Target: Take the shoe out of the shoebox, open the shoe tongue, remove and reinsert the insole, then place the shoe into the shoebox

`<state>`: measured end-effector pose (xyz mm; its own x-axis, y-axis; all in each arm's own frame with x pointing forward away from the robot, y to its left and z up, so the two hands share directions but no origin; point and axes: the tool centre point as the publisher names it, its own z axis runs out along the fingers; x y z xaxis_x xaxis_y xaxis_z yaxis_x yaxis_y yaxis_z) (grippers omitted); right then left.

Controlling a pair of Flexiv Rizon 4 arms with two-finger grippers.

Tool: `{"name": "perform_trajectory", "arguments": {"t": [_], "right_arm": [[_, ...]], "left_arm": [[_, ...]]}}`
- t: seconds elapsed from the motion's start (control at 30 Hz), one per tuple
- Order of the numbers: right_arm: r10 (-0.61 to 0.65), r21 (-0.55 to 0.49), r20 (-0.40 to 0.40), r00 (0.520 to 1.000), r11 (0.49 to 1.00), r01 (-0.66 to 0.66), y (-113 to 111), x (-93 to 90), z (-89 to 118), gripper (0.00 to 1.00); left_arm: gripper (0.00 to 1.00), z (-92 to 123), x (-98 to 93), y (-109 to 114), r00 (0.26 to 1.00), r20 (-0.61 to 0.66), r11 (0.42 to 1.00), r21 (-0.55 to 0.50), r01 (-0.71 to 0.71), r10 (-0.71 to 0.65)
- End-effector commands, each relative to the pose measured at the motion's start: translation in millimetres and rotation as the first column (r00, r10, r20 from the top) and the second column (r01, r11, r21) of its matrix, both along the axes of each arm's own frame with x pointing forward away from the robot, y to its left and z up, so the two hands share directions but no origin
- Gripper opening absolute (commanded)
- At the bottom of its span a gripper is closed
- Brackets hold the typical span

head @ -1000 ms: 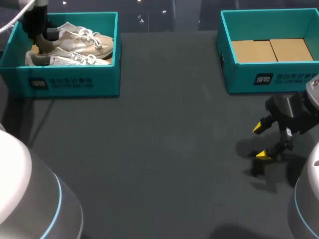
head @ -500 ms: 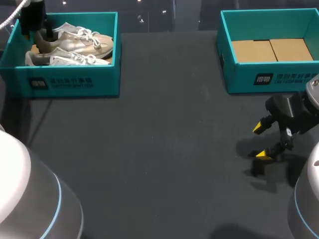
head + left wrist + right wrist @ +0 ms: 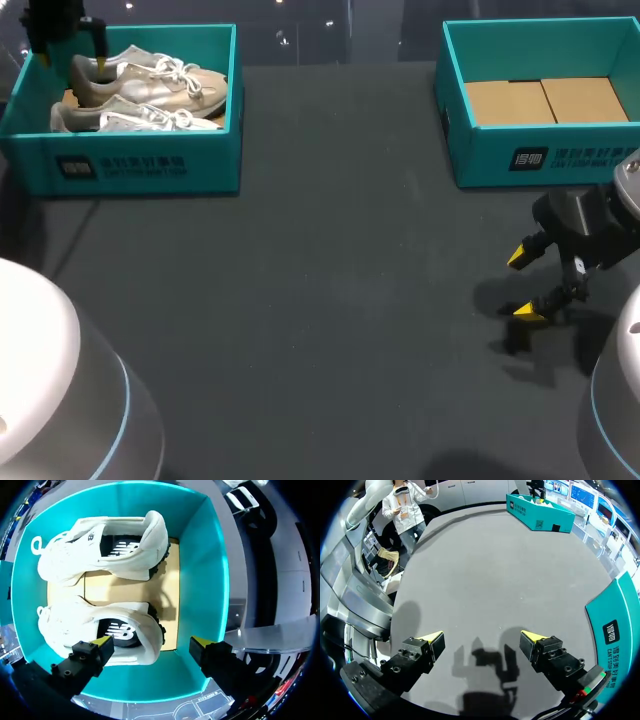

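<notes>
One dark table (image 3: 320,300) carries two teal shoeboxes. The left shoebox (image 3: 150,170) holds two shoes and the right shoebox (image 3: 540,160) shows a brown cardboard floor. The first shoe (image 3: 95,550) and second shoe (image 3: 85,625) are cream-white lace-up sneakers with dark insoles, lying side by side on cardboard, toes the same way. Of two grippers, the left gripper (image 3: 151,644) hangs spread above the heels, one tip over the second shoe. The right gripper (image 3: 482,637) is spread above bare table.
</notes>
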<state>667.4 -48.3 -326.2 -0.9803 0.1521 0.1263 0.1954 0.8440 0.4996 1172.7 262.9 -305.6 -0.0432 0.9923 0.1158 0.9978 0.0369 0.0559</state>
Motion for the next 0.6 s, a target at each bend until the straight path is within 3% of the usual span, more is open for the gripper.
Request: {"name": "perform_trajectory", "arguments": {"t": [0.03, 0.6], "right_arm": [[-0.001, -0.002, 0.002, 1.0, 1.0, 0.001, -0.3, -1.3, 0.2, 1.0], [-0.001, -0.002, 0.002, 1.0, 1.0, 0.001, -0.3, -1.3, 0.2, 1.0]], "left_arm": [[1.0, 21.9, -31.8, -1.6, 1.0, 0.03, 1.0, -0.005, 0.007, -0.007], [1.0, 50.8, -106.3, 13.0, 1.0, 0.003, 1.0, -0.014, -0.017, 0.017]]}}
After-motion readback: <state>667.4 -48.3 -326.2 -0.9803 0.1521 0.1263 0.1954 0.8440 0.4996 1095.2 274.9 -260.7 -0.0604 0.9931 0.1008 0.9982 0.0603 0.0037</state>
